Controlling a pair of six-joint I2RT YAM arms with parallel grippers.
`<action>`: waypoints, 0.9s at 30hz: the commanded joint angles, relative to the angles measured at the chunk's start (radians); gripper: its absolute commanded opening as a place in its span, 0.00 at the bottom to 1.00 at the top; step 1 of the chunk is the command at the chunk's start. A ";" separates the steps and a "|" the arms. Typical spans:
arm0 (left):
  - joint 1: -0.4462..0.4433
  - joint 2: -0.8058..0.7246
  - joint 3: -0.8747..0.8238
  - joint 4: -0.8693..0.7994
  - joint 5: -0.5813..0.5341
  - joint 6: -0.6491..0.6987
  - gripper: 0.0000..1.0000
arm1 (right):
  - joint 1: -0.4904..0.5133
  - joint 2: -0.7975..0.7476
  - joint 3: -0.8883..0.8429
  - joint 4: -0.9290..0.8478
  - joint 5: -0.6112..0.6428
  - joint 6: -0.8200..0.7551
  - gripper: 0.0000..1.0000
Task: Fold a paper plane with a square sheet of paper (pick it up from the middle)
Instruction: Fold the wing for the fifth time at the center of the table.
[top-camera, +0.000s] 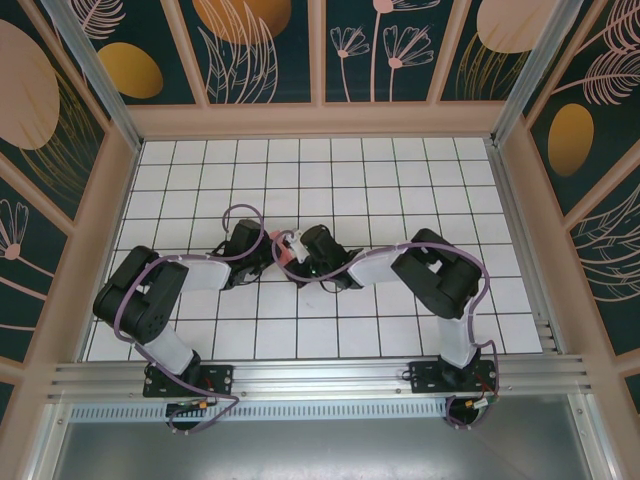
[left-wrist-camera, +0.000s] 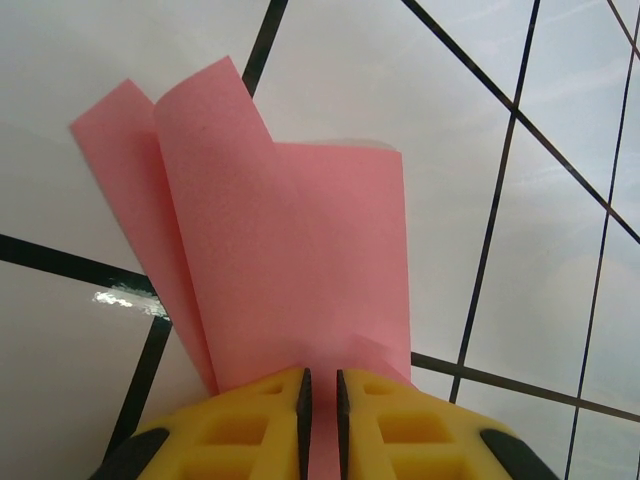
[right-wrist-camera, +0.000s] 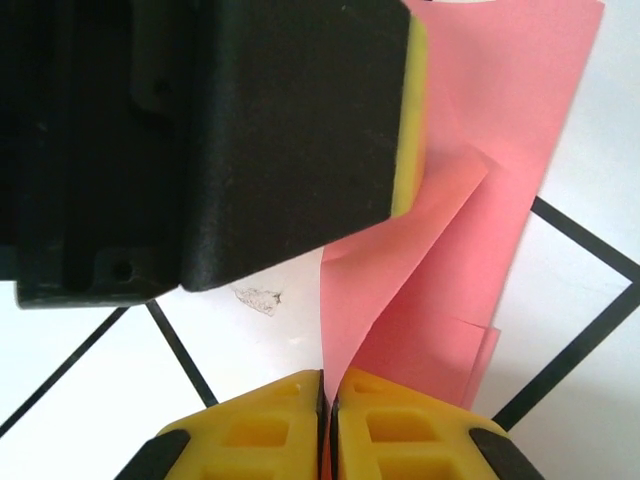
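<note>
The square sheet of paper (top-camera: 284, 246), partly folded, sits at mid-frame of the top view, above the white gridded counter (top-camera: 400, 330). The left claw (left-wrist-camera: 320, 385) is pinched narrow on its doubled edge, and the right claw (right-wrist-camera: 327, 385) is nipped tight on a flap alongside. A clean crease likely calls for firm pinches, aligned layers and a gentle, even pull apart.

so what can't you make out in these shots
Left wrist view: the bottom edge of the paper is hidden behind the left gripper and cut off by the frame.
Right wrist view: the left gripper's black body covers the paper's upper left; the right gripper hides its lower edge.
Top view: the paper is too small and mostly covered by both grippers to read its folds.
</note>
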 joint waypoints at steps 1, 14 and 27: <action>0.007 0.007 0.016 -0.034 0.005 -0.005 0.17 | -0.018 0.015 0.019 0.013 -0.071 0.040 0.12; 0.010 -0.086 0.010 -0.031 -0.006 0.032 0.21 | -0.070 0.033 0.004 0.038 -0.208 0.126 0.02; 0.010 -0.208 -0.087 0.078 0.034 0.071 0.30 | -0.134 0.058 -0.041 0.139 -0.348 0.272 0.00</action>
